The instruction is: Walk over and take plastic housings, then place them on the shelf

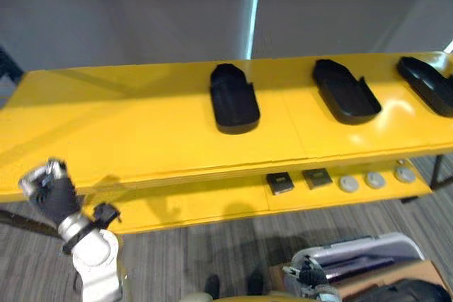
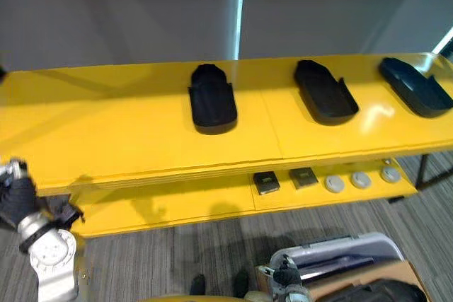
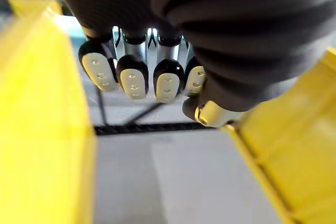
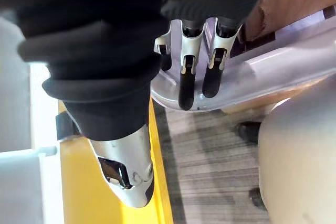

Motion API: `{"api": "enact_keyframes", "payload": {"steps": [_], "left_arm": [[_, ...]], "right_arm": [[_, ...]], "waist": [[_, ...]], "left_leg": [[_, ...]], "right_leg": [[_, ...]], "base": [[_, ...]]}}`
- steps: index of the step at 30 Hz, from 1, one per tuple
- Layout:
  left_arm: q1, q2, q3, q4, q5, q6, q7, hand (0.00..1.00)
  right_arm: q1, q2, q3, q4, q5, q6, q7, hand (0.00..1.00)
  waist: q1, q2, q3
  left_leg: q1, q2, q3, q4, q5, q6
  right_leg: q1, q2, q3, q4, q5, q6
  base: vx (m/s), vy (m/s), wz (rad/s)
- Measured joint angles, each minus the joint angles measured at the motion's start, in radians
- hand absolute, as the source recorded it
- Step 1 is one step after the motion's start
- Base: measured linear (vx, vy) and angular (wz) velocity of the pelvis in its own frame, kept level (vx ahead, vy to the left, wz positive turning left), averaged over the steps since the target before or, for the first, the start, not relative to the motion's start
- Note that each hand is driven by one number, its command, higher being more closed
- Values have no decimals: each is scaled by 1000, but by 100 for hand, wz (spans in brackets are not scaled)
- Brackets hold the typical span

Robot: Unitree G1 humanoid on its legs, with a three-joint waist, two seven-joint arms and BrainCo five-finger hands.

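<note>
Three black plastic housings lie open side up on the yellow top shelf (image 1: 127, 125): one in the middle (image 1: 233, 97), one right of it (image 1: 345, 91), one at the right edge (image 1: 428, 83). My left hand (image 1: 49, 185) is raised at the lower left, by the shelf's front edge and well left of the housings. Its fingers (image 3: 168, 80) are curled and hold nothing. My right hand (image 1: 308, 272) hangs low at the bottom, beside a pale grey bin (image 1: 368, 252). Its fingers (image 4: 186, 77) are straight and bare above the bin's rim (image 4: 262, 72).
The lower yellow shelf (image 1: 212, 203) carries two small black square parts (image 1: 280, 182) and several grey round discs (image 1: 348, 184). A brown cardboard box (image 1: 417, 274) sits beside the bin on the grey carpet. A grey wall stands behind the shelf.
</note>
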Motion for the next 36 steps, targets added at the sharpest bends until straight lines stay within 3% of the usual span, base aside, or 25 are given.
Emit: {"api": "enact_keyframes", "payload": {"steps": [6, 7, 12, 19, 28, 30, 33, 34, 36], "left_arm": [[27, -12, -10, 475, -26, 107, -176, 100], [11, -12, -15, 593, -16, 133, -211, 0], [-39, -14, -52, 934, 92, 183, -267, 0], [-61, 15, -81, 1049, 155, 187, -282, 0], [-88, 53, -172, 1084, 200, 185, -277, 0], [-102, 54, -172, 1081, 205, 185, -277, 0], [-105, 39, -172, 1041, 205, 185, -275, 0], [-105, 40, -172, 1038, 204, 183, -274, 0], [-108, 25, -173, 1016, 198, 182, -257, 0]], "right_arm": [[22, 10, 3, -45, 1, 46, -12, 0], [22, 10, 3, -46, 1, 46, -11, 0], [22, 10, 2, -46, 6, 43, -10, 0], [22, 10, -25, -25, 10, 34, -9, 0], [10, 10, -38, 5, 10, 12, -11, 0], [7, 13, -38, 3, 10, 9, -11, 0], [-13, 8, -35, -18, 8, 10, -12, 0], [-14, 9, -34, -26, 7, 10, -13, 0], [-39, 13, -22, -74, 1, 10, -14, 0]], "waist": [[13, -4, -9], [10, -1, -11], [-11, 5, -24], [-11, 23, -47], [-13, 15, -41], [-11, 12, -29], [-4, 29, -9], [-4, 28, -7], [-5, 32, -1]], "left_leg": [[-5, 0, 19, 65, -43, 13], [-5, 1, 27, 66, -44, 13], [0, 11, 65, 58, -41, 8], [19, 16, 72, 38, -34, -2], [13, 14, 74, 49, -39, -7], [-20, 17, 85, 144, -90, -11], [-110, 42, 94, 356, -189, -19], [-122, 42, 79, 377, -195, -17], [-160, 33, -59, 457, -245, -45]], "right_leg": [[0, -9, -8, 59, -45, 11], [-1, -9, -8, 59, -46, 12], [0, -7, -2, 53, -48, 16], [9, 1, 16, 35, -38, 3], [17, 2, 21, 15, -32, 12], [14, 3, 29, 23, -35, 13], [-39, 26, 81, 93, -58, 8], [-48, 29, 88, 103, -61, 11], [-115, 52, 164, 170, -72, 15]], "base": [[-12, 6, -2], [-4, 3, -4], [7, -1, -3], [35, -4, -7], [0, 0, 0], [4, 5, -13], [-51, 4, -39], [-88, -4, -76], [-42, -4, -101]]}}
